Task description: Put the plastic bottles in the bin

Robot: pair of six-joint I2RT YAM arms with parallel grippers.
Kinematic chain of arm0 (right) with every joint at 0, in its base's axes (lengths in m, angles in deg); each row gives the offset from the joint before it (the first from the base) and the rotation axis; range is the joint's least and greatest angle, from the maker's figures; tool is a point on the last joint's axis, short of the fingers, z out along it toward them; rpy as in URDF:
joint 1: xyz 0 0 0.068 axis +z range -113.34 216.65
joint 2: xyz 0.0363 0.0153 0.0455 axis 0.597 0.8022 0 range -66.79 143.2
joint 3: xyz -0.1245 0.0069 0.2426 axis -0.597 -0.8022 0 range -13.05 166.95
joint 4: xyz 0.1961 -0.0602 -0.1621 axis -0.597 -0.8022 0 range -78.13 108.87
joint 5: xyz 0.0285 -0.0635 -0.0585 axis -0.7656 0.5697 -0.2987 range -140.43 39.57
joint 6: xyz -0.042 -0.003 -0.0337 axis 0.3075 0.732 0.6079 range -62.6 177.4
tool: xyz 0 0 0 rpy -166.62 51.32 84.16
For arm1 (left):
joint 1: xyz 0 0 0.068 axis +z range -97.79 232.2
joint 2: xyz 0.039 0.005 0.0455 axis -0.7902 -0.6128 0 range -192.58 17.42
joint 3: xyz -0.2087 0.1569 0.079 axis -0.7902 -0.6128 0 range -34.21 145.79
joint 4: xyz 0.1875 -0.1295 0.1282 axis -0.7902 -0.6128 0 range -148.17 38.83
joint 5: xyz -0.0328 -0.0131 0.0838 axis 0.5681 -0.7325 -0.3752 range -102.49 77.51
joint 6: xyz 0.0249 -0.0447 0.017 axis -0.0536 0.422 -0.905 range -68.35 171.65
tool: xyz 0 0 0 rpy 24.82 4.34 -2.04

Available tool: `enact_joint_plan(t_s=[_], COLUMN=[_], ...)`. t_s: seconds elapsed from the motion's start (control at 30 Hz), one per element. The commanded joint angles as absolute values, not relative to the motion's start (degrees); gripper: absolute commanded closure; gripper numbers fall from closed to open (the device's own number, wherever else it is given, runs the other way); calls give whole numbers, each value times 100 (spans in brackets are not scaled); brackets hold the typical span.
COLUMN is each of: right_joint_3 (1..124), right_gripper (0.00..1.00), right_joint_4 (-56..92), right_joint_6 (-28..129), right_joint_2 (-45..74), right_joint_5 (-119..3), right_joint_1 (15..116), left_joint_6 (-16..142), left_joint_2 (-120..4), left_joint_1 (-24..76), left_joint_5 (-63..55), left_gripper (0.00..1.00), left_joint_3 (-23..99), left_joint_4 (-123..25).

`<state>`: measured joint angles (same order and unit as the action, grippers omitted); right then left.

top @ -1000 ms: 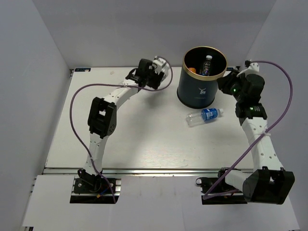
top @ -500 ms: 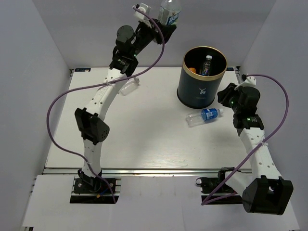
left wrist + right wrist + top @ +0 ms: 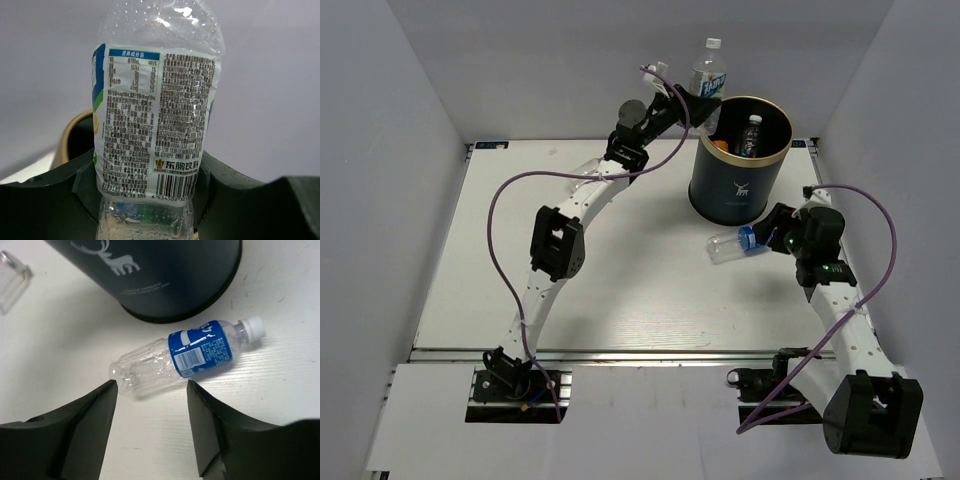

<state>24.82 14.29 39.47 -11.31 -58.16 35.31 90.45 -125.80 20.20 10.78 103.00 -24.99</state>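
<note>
My left gripper (image 3: 700,100) is shut on a clear bottle (image 3: 707,72) with a white and green label, held upright in the air just left of the bin's gold rim (image 3: 706,122). In the left wrist view this bottle (image 3: 155,125) fills the space between the dark fingers (image 3: 235,190), and the rim (image 3: 70,137) shows behind it. The dark bin (image 3: 732,190) has one bottle (image 3: 750,135) inside. A blue-labelled bottle (image 3: 738,242) lies on the table in front of the bin. My right gripper (image 3: 772,238) hovers open at its cap end; below the bottle (image 3: 185,357) the gripper (image 3: 152,390) holds nothing.
Something orange (image 3: 720,146) lies inside the bin. The bin's side with a white deer logo (image 3: 112,260) stands just beyond the lying bottle. A small clear plastic item (image 3: 12,280) sits on the table to the left of the bin. Grey walls enclose the table.
The left arm lifted its bottle higher and swung it right, up to the bin's rim. The right gripper came down from beside the bin to the blue-labelled bottle and opened.
</note>
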Motion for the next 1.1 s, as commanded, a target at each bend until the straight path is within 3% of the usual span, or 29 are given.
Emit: enact_joint_plan(t_s=[0.0, 0.23, 0.43, 0.87, 0.93, 0.97, 1.0, 1.07], right_joint_3=[2387, 2141, 2026, 1956, 1956, 1965, 1948, 1930], right_gripper=[35, 35, 34, 34, 33, 33, 33, 31], right_joint_4=[1790, 1808, 1843, 1817, 1825, 1825, 1825, 1826], right_joint_6=[4228, 4299, 4167, 3982, 3974, 3974, 3982, 3974], right_joint_2=[-1248, -1274, -1318, -1432, -1424, -1432, -1450, -1467], right_joint_5=[-6246, -6361, -6370, -6502, -6511, -6528, -6511, -6511], right_joint_1=[3595, 3657, 3657, 3868, 3894, 3894, 3903, 3929], left_joint_6=[9462, 9700, 9999, 9832, 9709, 9709, 9656, 9603], left_joint_2=[-12154, -12154, -12487, -12927, -12988, -12989, -12989, -13041], left_joint_1=[1898, 1793, 1626, 1336, 1283, 1283, 1231, 1230], left_joint_5=[975, 826, 633, -422, -423, -553, -555, -668], left_gripper=[96, 94, 83, 71, 63, 56, 42, 30], left_joint_3=[10685, 10571, 10721, 10870, 10870, 10870, 10870, 10870], left_joint_4=[-1839, -1557, -1505, -1759, -1829, -1830, -1891, -2040])
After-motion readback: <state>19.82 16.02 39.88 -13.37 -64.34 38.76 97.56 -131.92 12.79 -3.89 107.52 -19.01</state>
